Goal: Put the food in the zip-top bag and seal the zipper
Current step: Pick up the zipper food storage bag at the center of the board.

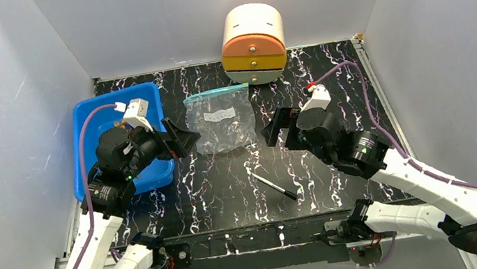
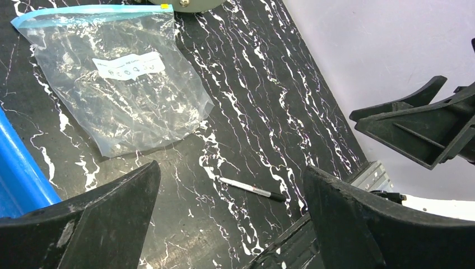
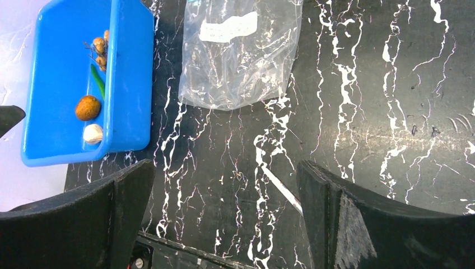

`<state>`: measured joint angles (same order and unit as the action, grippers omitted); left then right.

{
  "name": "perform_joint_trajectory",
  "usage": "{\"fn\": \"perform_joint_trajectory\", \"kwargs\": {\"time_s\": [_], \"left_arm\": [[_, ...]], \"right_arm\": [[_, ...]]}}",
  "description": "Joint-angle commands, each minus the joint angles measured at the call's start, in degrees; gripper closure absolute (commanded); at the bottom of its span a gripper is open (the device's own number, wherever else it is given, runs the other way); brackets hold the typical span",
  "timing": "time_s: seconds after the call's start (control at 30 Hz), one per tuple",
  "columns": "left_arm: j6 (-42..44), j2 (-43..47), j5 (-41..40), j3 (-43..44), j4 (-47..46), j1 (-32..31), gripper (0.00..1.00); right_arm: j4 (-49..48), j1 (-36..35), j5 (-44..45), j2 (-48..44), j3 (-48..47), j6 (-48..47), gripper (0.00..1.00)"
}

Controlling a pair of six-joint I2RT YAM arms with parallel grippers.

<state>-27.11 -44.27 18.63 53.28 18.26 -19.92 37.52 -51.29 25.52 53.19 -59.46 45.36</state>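
Crinkly clear zip-top bag [image 1: 221, 119] flat on the marbled black table [image 1: 214, 180]; left gripper [image 2: 231, 168] and right gripper [image 3: 225, 163] both spread wide.

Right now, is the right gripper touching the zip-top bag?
Apart. The right wrist view shows a band of bare table between the open right gripper and the near edge of the zip-top bag.
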Motion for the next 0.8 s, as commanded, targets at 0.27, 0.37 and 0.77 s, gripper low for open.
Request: {"fn": "perform_joint_trajectory", "kwargs": {"time_s": [0.27, 0.37, 0.77], "left_arm": [[3.64, 1.03, -1.45, -1.3, -0.67, 0.32, 0.02], [5.03, 0.68, -2.41, -2.43, -0.86, 0.32, 0.02], [10.41, 4.37, -1.97, -12.67, -7.77, 0.31, 0.02]], "right_arm": [[-5.01, -0.3, 2.77, 2.22, -1.54, -0.98, 0.02], [-7.52, -0.3, 2.92, 4.83, -1.58, -3.55, 0.02], [-18.87, 3.85, -0.79, 26.78, -4.09, -6.36, 0.51]]}}
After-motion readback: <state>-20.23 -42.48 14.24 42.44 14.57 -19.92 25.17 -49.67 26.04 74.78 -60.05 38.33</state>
